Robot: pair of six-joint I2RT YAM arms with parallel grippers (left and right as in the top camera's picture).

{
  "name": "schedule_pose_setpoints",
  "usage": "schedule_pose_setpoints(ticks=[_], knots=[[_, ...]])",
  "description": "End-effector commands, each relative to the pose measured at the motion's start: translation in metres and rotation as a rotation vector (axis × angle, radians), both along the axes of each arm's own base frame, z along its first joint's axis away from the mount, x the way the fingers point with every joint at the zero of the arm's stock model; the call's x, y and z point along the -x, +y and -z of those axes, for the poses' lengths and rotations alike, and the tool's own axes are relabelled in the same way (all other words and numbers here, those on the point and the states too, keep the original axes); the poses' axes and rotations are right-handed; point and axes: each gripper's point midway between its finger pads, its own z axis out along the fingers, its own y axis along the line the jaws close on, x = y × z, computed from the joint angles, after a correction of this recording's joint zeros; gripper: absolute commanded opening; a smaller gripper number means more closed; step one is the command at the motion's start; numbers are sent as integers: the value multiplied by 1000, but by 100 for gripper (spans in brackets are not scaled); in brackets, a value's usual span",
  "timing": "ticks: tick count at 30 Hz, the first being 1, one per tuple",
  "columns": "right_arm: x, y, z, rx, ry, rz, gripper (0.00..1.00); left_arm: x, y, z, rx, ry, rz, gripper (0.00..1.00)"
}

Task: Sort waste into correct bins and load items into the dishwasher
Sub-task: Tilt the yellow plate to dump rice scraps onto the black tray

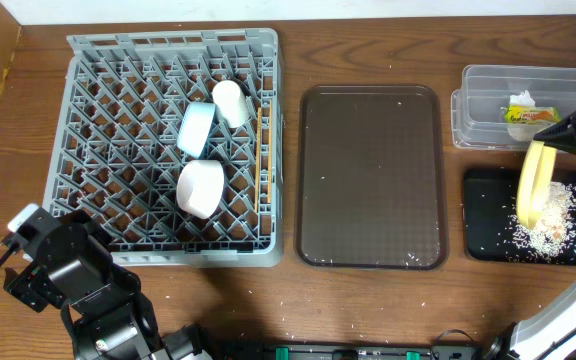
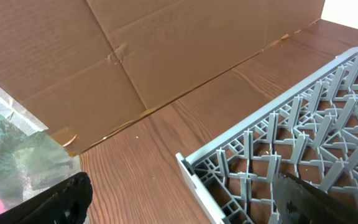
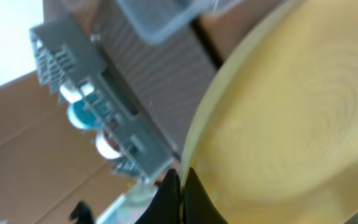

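**Table** point(image 1: 368, 310): wood-grain surface carrying everything listed below.

**Dish rack** point(image 1: 118, 150): large grey pegged grid on the left side of the table. One corner shows in the left wrist view, near a cardboard wall point(image 2: 104, 62).
- Cup point(image 1: 230, 100): white, in the upper middle of the rack, lying tilted among the pegs.
- Blue bowl point(image 1: 196, 128): standing on edge, just beside the cup on its lower left.
- Pink bowl point(image 1: 200, 188): very pale, on its side, below the blue bowl.
- Chopsticks point(image 1: 261, 165): lying lengthwise along the rack's right wall.

**Brown tray** point(image 1: 371, 177): in the centre, between the rack and the two bins, with a few white specks on it.

**Clear tub** point(image 1: 488, 85): far right, at the back. It holds a crumpled wrapper point(image 1: 524, 110), white with yellow-green print.

**Black tray** point(image 1: 483, 215): far right, in front of the tub. A heap of rice point(image 1: 556, 225) lies on it, with loose grains spread around the heap.

**Yellow plate** point(image 1: 533, 185): held on edge and tilted over the black tray, directly above the rice. Whether its lower rim touches the tray cannot be told.

**Right claw** point(image 1: 556, 135): closed on the upper rim of the yellow plate. In the wrist view its dark fingers point(image 3: 174, 190) pinch that rim.

**Left claw** point(image 2: 185, 186): fingers spread wide with nothing between them, above the table at the rack's near-left corner.
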Motion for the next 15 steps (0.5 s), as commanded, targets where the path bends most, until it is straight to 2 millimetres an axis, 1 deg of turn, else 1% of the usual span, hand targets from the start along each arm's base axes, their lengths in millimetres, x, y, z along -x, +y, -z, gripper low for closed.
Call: schedule_pose_setpoints(ticks=[1,3,5,10,12,15], knots=[[-6,-2,-10,-6,-88,-2,1,3,1,-10,-18,-11,-12,94],[-1,1,-13,-34,-67,1,1,3,1,-10,-18,-11,-12,94],[-3,2,-15,-46,-92,-4,1,3,1,-10,-18,-11,-12,94],[2,2,-10,-62,-65,7,1,3,1,-10,-18,-11,-12,94],[2,6,-6,-113,-70,14,1,3,1,-10,-18,-11,-12,94],[4,15,-9,-215,-132,8,1,3,1,-10,-18,-11,-12,94]])
